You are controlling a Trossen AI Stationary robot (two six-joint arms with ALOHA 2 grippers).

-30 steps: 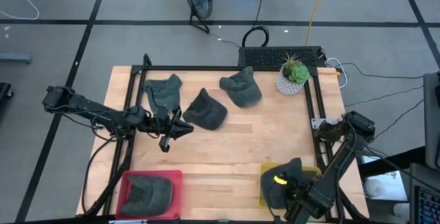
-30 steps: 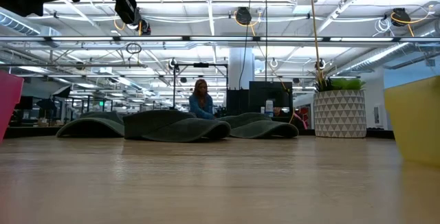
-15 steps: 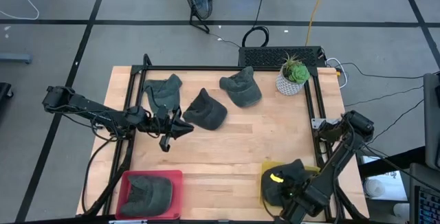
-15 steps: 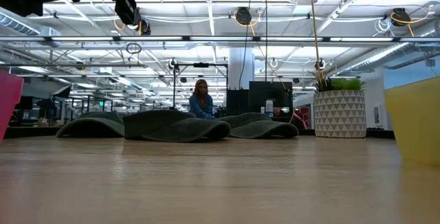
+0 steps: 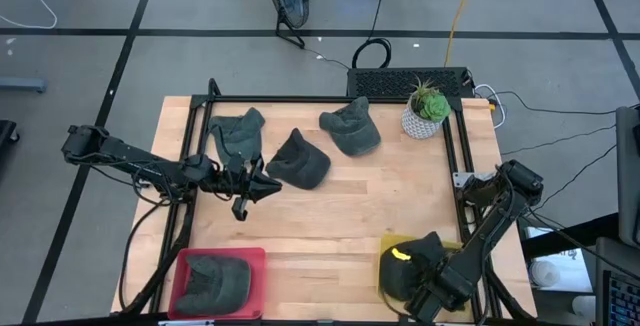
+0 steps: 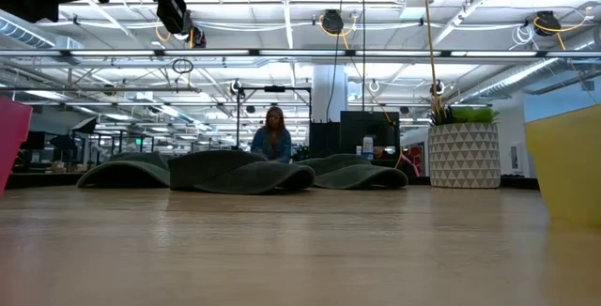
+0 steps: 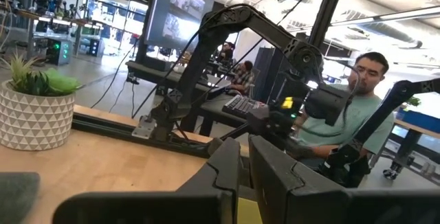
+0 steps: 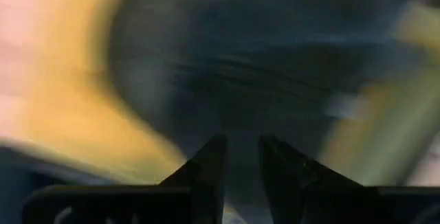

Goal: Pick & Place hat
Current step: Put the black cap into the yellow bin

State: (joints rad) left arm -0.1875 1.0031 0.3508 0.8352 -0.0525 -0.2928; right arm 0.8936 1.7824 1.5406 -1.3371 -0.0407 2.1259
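One hat (image 5: 213,278) sits in the red bin (image 5: 258,256); another (image 5: 415,263) lies in the yellow bin (image 5: 384,243) right under the right jaws (image 5: 428,291), nearly together. Three hats (image 5: 300,159) wait on the desk (image 5: 330,221) beside the left jaws (image 5: 268,188), also nearly closed, holding nothing

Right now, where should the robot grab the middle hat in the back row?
Probably from above, on the raised crown of the middle hat, pinching a fold of cloth. It lies flat and soft on the table, so there is no edge to get under. The left gripper is nearest.
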